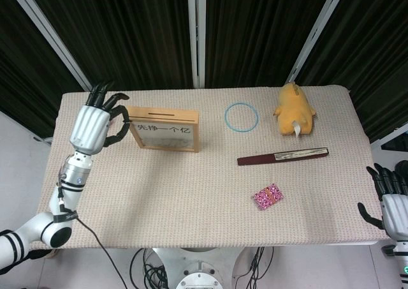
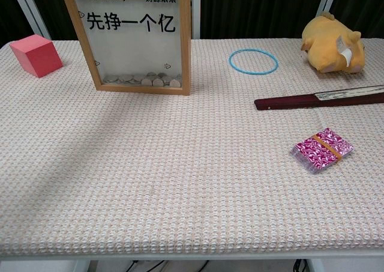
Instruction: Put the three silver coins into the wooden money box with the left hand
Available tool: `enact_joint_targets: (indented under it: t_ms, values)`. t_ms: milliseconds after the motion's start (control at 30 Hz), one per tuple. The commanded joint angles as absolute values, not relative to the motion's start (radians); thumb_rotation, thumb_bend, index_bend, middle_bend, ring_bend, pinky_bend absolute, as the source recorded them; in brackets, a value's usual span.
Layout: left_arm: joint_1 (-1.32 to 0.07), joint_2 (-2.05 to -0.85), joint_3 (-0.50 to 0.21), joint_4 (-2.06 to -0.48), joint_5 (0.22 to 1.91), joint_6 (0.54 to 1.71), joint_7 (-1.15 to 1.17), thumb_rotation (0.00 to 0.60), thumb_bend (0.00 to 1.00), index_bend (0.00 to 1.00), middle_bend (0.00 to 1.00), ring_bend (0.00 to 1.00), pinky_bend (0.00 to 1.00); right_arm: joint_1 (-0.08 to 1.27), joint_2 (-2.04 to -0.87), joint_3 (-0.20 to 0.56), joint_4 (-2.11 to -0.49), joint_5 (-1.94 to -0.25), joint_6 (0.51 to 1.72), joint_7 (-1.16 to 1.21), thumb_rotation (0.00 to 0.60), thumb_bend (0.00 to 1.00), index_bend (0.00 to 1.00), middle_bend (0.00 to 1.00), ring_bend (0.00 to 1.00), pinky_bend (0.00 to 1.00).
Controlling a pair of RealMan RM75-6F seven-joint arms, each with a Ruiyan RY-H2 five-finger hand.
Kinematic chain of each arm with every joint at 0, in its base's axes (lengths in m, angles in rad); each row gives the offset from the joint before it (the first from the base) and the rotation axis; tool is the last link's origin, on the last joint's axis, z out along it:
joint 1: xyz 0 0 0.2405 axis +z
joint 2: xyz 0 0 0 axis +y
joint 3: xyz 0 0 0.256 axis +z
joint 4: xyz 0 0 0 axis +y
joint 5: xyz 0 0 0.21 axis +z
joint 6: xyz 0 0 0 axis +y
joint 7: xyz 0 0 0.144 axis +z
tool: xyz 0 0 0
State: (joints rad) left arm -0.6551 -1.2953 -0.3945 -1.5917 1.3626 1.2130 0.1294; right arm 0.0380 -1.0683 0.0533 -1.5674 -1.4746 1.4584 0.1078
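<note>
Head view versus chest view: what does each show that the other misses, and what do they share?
Only the head view shows the left hand raised beside the money box, its top slot, and the right hand off the table's edge. Only the chest view shows the coins lying inside the box behind its clear front, plus a pink cube. Both show the box, blue ring, yellow plush toy, folded fan and pink card pack.

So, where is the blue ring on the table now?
The blue ring lies flat in the far middle of the table in the head view, between the wooden money box and the yellow plush toy, touching neither.
</note>
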Motion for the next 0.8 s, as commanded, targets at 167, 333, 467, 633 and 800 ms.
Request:
enact_joint_targets:
  t_ms: [167, 333, 467, 633, 800]
  values:
    - [-0.767, -1.358, -0.451, -1.544, 1.186, 1.085, 0.141, 0.600, 0.52, 0.62, 0.27, 0.04, 0.02, 0.036, -1.066, 0.054, -1.561, -1.474, 1.462, 0.116, 0.600, 0.29, 0.00, 0.00, 0.00, 0.00]
    - [-0.800, -1.389, -0.442, -1.496, 1.099, 1.029, 0.150, 0.600, 0.52, 0.62, 0.27, 0.04, 0.02, 0.040, -1.066, 0.058, -1.553, -1.469, 1.456, 0.127, 0.600, 0.29, 0.00, 0.00, 0.00, 0.00]
    - [-0.811, -1.408, -0.436, -1.473, 1.057, 1.012, 0.142, 0.600, 0.52, 0.62, 0.27, 0.04, 0.02, 0.045, -1.071, 0.058, -1.548, -1.468, 1.445, 0.131, 0.600, 0.29, 0.00, 0.00, 0.00, 0.00]
    - [-0.827, -1.424, -0.435, -1.450, 1.038, 1.008, 0.129, 0.600, 0.52, 0.62, 0.27, 0.04, 0.02, 0.046, -1.073, 0.059, -1.542, -1.464, 1.443, 0.131, 0.600, 0.29, 0.00, 0.00, 0.00, 0.00]
    - [-0.848, -1.433, -0.442, -1.441, 1.015, 0.999, 0.121, 0.600, 0.52, 0.62, 0.27, 0.04, 0.02, 0.046, -1.074, 0.059, -1.541, -1.461, 1.442, 0.130, 0.600, 0.29, 0.00, 0.00, 0.00, 0.00]
